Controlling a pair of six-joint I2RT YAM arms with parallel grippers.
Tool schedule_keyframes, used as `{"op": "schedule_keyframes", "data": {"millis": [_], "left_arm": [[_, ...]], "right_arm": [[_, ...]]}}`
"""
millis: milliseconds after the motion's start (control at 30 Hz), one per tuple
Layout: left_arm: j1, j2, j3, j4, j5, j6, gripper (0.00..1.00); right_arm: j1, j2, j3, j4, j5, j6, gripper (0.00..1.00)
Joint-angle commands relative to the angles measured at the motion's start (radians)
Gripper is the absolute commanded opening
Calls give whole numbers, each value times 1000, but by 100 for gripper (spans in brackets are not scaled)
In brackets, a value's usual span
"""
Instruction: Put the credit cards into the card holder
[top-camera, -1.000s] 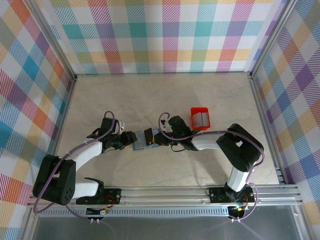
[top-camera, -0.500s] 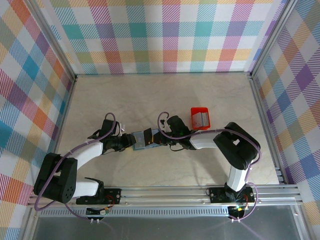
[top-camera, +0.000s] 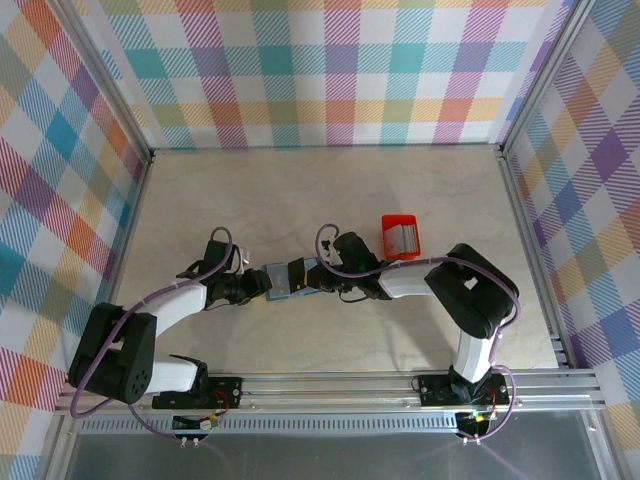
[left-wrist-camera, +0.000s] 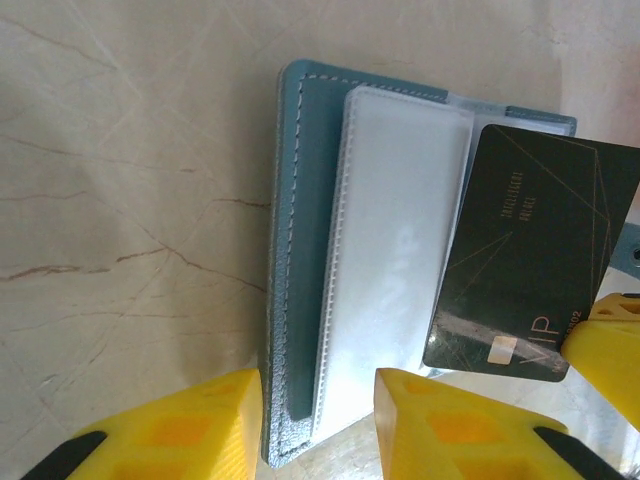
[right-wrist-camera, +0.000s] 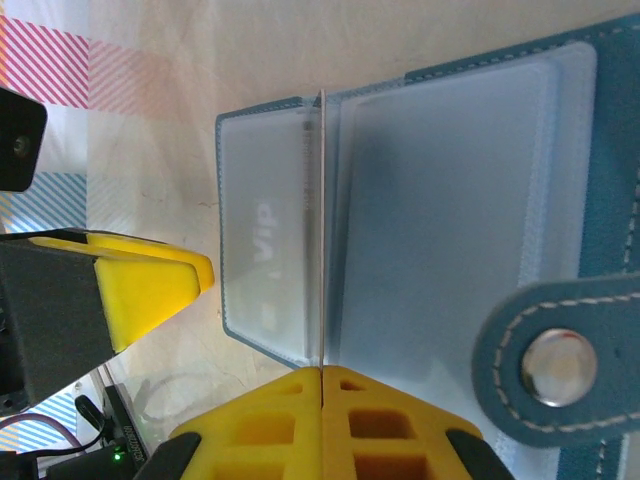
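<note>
**Card poised over the open holder, pocket not yet entered**

The card holder (left-wrist-camera: 298, 250) lies open on the table (left-wrist-camera: 120, 200), blue cover down and pale pockets up. The two arms meet over it, one at each end.

The left gripper (left-wrist-camera: 318, 402) sits at the holder's near end. Its jaws are part-way closed, and the cover and the first clear pocket (left-wrist-camera: 395, 260) fill the gap between them. Both fingers look to be against the holder, so I judge this a steadying grip.

The right gripper (right-wrist-camera: 322, 385) comes in from the holder's opposite end. Its jaws are closed flat on a dark credit card (left-wrist-camera: 530, 250) marked VIP, pinched at one short end. The card rests over the holder's inner leaves, on the far side of that first pocket from the blue cover edge, and it just overlaps the pocket's long edge. From the right wrist it shows as a thin line running straight out from the fingertips, with the clasp tab (right-wrist-camera: 555, 360) off to one side.

The next move likely turns on alignment. The card's long axis runs nearly parallel to the pocket's, a little skewed, and its free end points toward the back long edge of the holder. Which leaf it is aimed between I cannot tell. The right arm carries the card, so the insertion is its job.

The spare cards (top-camera: 404, 238) wait in the red tray (top-camera: 388, 222), beyond the right gripper and well apart from the holder.
</note>
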Motion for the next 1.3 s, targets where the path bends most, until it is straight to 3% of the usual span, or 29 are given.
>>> {"op": "schedule_keyframes", "data": {"millis": [0,733,1267], "left_arm": [[14,20,-12,24,-6,20,34],[15,42,-9,32,-6,10,33],[15,54,-19,53,-8,18,30]], "right_arm": [[5,21,22,-1,-20,11,0],[6,61,132,-280,-18,-28,0],[17,108,201,-334,-51,-59,0]]}}
